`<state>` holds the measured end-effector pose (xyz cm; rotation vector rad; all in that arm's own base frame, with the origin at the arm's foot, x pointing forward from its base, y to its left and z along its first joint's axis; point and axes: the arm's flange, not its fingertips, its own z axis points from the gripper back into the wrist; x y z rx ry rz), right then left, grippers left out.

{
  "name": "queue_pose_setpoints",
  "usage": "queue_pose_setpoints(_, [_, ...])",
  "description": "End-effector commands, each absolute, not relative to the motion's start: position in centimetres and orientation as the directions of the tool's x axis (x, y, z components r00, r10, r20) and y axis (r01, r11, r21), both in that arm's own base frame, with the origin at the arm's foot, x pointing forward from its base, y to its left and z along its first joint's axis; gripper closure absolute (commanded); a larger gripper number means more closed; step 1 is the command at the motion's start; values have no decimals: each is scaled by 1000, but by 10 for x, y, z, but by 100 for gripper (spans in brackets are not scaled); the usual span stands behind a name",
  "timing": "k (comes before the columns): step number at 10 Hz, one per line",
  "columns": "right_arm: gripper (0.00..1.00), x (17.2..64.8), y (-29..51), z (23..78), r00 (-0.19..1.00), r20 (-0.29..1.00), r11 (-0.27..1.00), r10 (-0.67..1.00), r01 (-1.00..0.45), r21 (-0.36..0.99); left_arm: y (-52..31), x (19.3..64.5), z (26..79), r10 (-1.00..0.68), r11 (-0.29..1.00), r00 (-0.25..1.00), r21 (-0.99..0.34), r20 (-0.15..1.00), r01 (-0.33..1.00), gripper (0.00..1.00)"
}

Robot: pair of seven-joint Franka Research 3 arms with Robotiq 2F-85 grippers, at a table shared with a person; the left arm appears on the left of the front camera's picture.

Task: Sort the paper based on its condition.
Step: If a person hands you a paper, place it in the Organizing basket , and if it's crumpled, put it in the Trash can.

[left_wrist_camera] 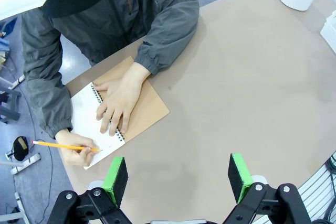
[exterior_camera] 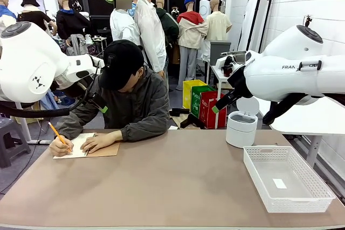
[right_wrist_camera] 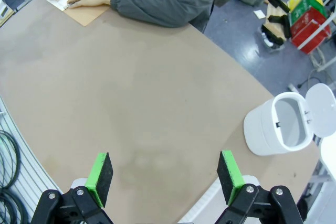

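The paper (pencil on it) lies flat, long edge against the notebook.

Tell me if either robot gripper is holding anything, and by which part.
Nothing. The left gripper and the right gripper both hang open above the table, with nothing between their fingers.

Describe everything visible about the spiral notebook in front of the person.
The notebook lies flat and open on the table at the person's edge: a brown card cover, a wire spiral and a white page. One hand presses flat across the spiral; the other hand holds an orange pencil tip to the page.
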<state>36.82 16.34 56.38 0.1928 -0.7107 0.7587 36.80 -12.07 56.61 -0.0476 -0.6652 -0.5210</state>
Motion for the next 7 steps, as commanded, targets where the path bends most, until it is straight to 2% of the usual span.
queue_pose_setpoints(1, [0,369,163,564,510,649,723,565,-685,-91,-120,368,567,-446,871,668,119,596,476,0])
queue_pose_setpoints(7, [0,369,163,564,510,649,723,565,-685,-91,-120,368,567,-446,871,668,119,596,476,0])
